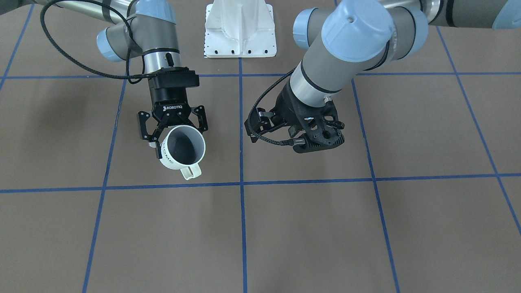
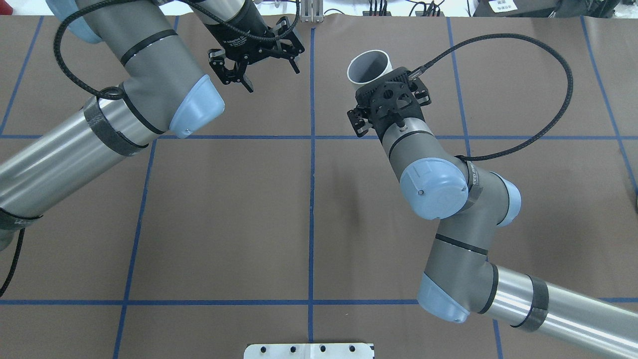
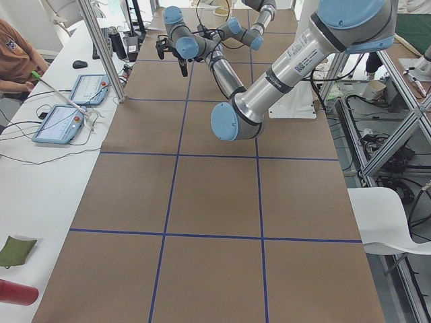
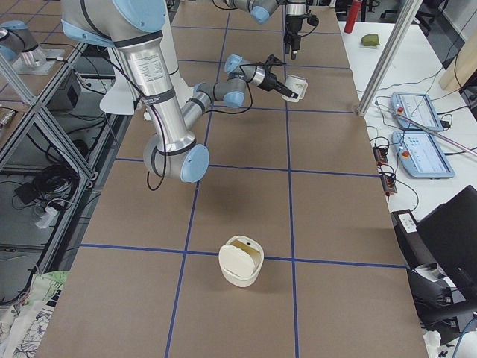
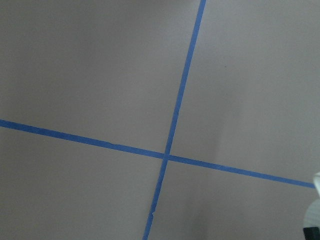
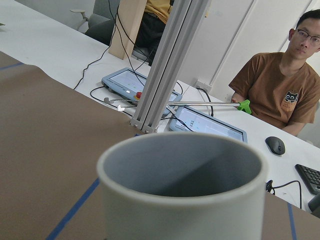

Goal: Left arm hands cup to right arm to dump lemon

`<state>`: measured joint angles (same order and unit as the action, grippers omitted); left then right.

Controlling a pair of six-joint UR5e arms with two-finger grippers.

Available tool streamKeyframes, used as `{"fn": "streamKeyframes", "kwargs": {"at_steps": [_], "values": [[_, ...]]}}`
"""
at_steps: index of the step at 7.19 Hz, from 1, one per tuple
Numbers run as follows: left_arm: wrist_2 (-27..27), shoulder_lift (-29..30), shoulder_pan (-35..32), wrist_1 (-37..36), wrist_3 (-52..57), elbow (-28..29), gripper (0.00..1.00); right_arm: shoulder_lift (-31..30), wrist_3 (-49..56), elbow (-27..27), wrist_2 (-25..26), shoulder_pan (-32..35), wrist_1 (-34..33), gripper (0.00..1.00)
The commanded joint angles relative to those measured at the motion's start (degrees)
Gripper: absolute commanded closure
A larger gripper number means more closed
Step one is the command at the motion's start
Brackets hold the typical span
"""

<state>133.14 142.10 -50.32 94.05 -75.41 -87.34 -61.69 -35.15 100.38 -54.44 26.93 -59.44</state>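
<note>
toward the surface's edge away from the robot, the cup [image 1: 183, 147] hangs clear above the surface, mouth tilted upward. the right arm's fingers [image 1: 143, 126] are closed across its wall, with the handle on the side away from the wrist. the left arm's fingers [image 2: 232, 72] are spread wide and hold nothing, near the cup but apart from it. hand-over looks done. the dump looks left to do since the mouth faces up, but no lemon shows in the cup's dark inside or on the surface, so cannot tell. counts: one cup, two arms, zero lemons seen, one cream pot [image 4: 240, 262] toward the surface's end on the robot's right.
</note>
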Motion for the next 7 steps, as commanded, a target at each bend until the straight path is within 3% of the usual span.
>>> {"fn": "streamKeyframes", "kwargs": {"at_steps": [1,4,7], "values": [[2.39,0.28,0.05,2.01,-0.35,-0.02,0.00,1.91,-0.01,-0.44,0.38,-1.43,-2.68,0.76],[2.30,0.64,0.31,7.35,-3.15,1.55,0.00,3.85,-0.27,-0.45,1.53,-2.41,-4.62,0.76],[2.30,3.53,0.84,10.54,-5.80,5.86,0.10,5.17,-2.20,-0.53,2.14,-2.93,-6.74,0.76]]}}
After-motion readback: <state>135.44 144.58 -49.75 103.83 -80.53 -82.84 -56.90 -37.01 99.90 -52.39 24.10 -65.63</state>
